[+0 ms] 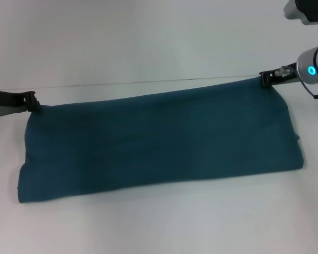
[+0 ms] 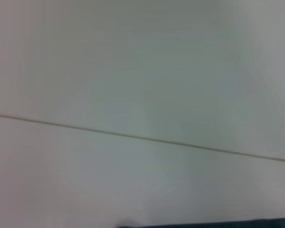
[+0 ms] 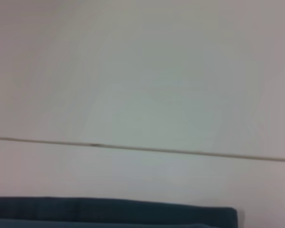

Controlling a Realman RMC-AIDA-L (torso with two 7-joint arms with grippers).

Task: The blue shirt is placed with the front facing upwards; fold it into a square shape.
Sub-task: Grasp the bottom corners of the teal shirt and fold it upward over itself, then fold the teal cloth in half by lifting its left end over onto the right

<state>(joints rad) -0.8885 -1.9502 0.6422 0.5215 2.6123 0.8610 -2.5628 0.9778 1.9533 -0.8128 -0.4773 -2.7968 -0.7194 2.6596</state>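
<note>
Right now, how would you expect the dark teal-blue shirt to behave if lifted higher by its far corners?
The dark teal-blue shirt is likely floppy: it is layered, its far edge held up off the table. With the left gripper and right gripper at its corners, its middle would probably sag.

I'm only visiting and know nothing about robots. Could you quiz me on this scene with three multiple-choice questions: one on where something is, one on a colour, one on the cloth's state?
1. Where do the two grippers sit?
A. At the cloth's two far corners
B. Both at its middle
C. Both at its near edge

2. What colour is the cloth?
A. Red
B. Dark teal-blue
C. Yellow

3. What state is the cloth in?
A. Crumpled in a ball
B. Lying flat on the table
C. Held up at its far edge as a long folded band

Answers:
1. A: in the head view the left gripper and the right gripper each meet a far corner of the dark teal-blue cotton shirt.
2. B: it is dark teal-blue throughout.
3. C: it is a wide band with its far edge held above the white table, no sleeves or collar showing.
</note>
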